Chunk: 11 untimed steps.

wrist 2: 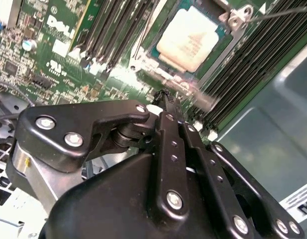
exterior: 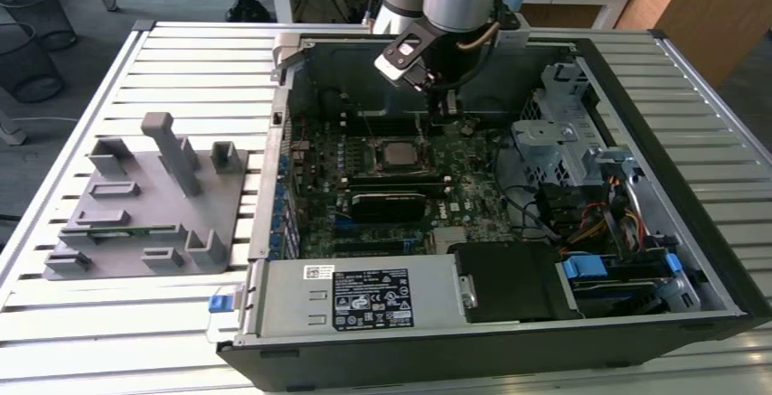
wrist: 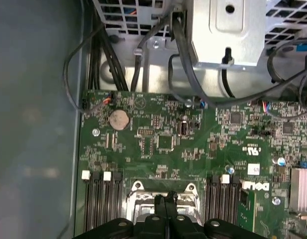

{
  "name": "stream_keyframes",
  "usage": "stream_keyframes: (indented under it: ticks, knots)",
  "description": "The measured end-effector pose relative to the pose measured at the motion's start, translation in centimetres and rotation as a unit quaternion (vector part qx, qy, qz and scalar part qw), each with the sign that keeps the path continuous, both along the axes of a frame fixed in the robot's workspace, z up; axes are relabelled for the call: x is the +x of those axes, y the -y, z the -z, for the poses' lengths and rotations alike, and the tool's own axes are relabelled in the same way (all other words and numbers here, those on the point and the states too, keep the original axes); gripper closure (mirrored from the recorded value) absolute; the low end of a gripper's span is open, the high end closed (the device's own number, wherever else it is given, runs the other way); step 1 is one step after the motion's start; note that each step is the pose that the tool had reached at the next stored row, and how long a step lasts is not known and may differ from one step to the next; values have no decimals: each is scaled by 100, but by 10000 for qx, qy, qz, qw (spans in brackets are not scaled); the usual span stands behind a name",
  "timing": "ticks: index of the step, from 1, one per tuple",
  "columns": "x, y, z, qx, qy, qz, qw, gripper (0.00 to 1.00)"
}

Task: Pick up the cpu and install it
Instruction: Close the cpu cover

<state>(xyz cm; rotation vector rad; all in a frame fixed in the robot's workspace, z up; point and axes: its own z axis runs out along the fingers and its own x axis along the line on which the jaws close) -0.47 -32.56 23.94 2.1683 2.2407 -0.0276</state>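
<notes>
Position of cpu (wrist 2: 190,37): it lay flat, metal top up, inside the socket (wrist: 138,191) on the motherboard (exterior: 465,178), within the open computer case (exterior: 675,97) standing on the slatted desk (exterior: 193,70). Being square, it offered no long axis to align to. The tool (wrist 2: 165,97) hung just beside the socket, apart from the chip. In the exterior view its tips sat beyond the cpu and slightly toward the exterior view's right, low over the board near the far case wall. In the second wrist view the chip lay straight ahead of the fingertips, past the socket's edge, with memory slots (wrist 2: 243,74) flanking it. Tool state: the two fingers (wrist: 162,209) were pressed together with no gap visible between them in both wrist views, clenched on nothing; no part was carried. Judgement: the cpu looked already placed in its seat, though whether the retaining frame was latched could not be made out.
</notes>
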Motion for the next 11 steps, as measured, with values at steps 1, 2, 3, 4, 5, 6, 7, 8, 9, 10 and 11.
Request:
stream_keyframes:
  ticks: [1,2,3,4,5,6,7,8,9,10,11]
  knots:
    - [-18,-1,0,0,0,0,10000,89]
    - [-34,-1,1,0,0,0,10000,89]
    - [-50,-2,1,0,0,0,10000,89]
    - [-65,-3,2,-1,0,0,10000,89]
    - [-81,-4,5,-1,1,0,10000,89]
    - [-101,-3,7,-3,0,0,10000,89]
    - [-123,-3,10,-3,0,0,10000,89]
    - [-147,-3,14,-3,0,0,10000,89]
    - [-170,-4,19,-3,0,0,10000,89]
    - [-191,-4,25,-3,0,0,10000,89]
    - [-209,-3,32,-3,0,0,10000,89]
